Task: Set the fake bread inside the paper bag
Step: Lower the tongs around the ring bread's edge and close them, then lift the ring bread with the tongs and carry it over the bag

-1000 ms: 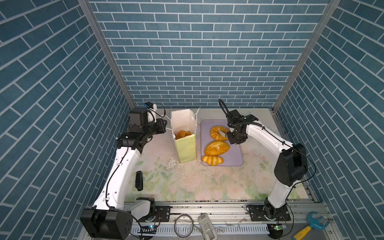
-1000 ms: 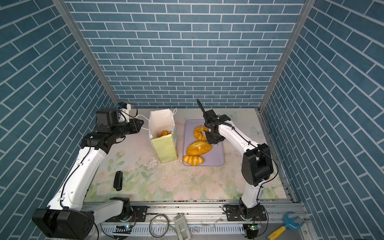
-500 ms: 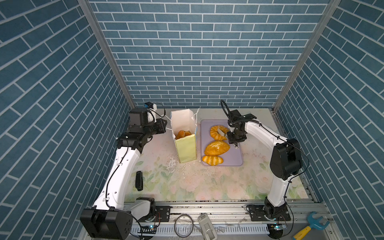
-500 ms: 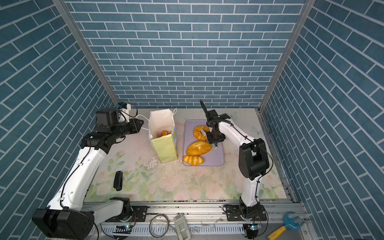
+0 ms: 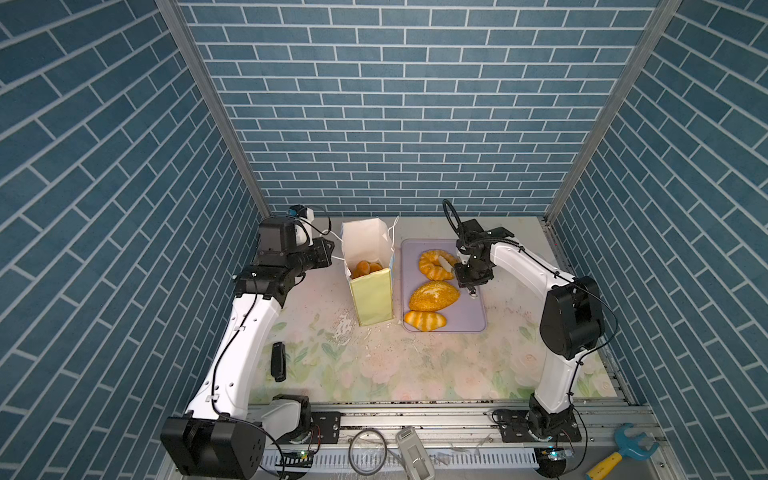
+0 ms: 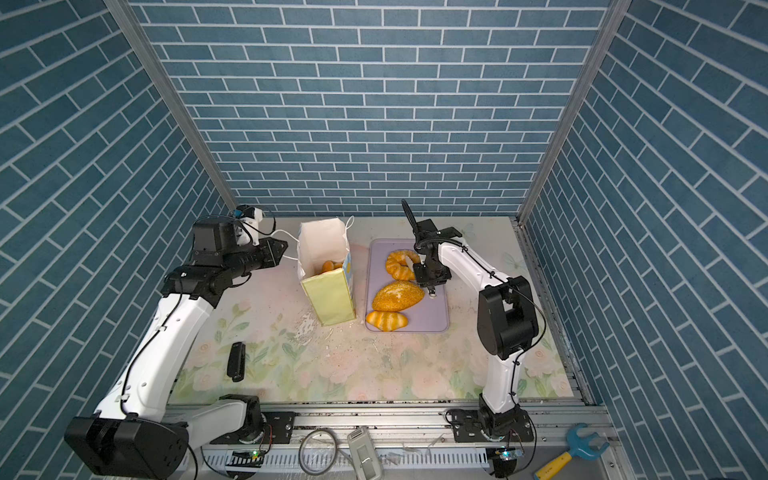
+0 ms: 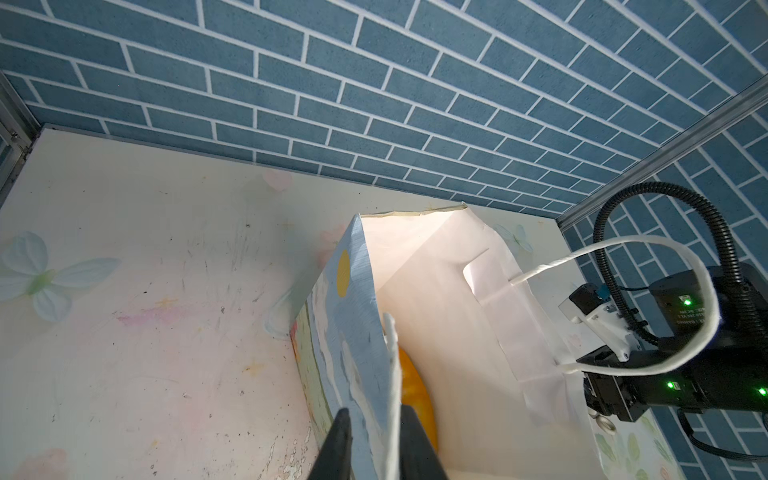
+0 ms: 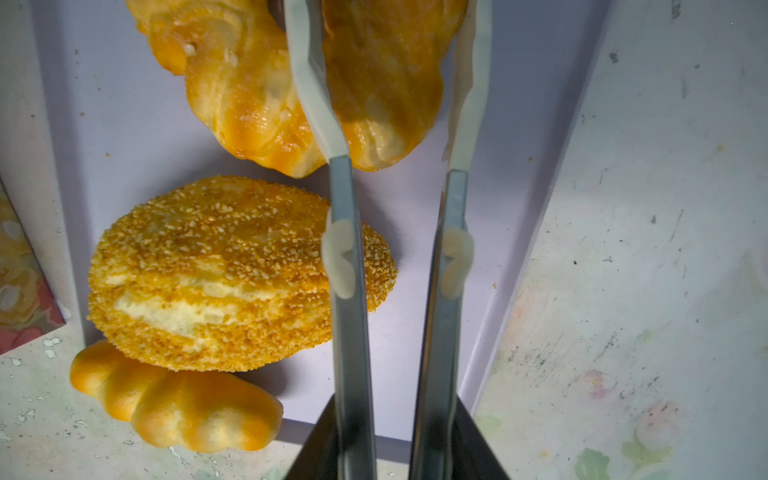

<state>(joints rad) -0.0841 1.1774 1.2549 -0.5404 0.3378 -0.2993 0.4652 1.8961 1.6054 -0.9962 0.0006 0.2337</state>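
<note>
The paper bag (image 5: 372, 299) (image 6: 332, 299) stands open left of the lilac tray (image 5: 469, 316), with fake bread (image 5: 365, 267) showing inside. My left gripper (image 7: 376, 436) (image 5: 332, 249) holds the bag's cord handle. On the tray lie a twisted ring (image 5: 432, 270) (image 8: 249, 91), a seeded loaf (image 5: 434, 296) (image 8: 224, 274) and a striped roll (image 5: 424, 321) (image 8: 174, 411). My right gripper (image 8: 386, 16) (image 5: 455, 266) holds tongs with their tips about the ring's right limb, one tip inside the ring's hole. The ring still rests on the tray.
A black object (image 5: 277, 361) lies on the floral mat near the left arm. Paper flakes are scattered in front of the bag. A blue and yellow toy wrench (image 5: 619, 453) and a cable loop (image 5: 368, 453) sit on the front rail. Brick walls close three sides.
My right gripper has come down over the twisted ring and its tongs have narrowed onto the ring's limb. The left arm and the bag have not moved.
</note>
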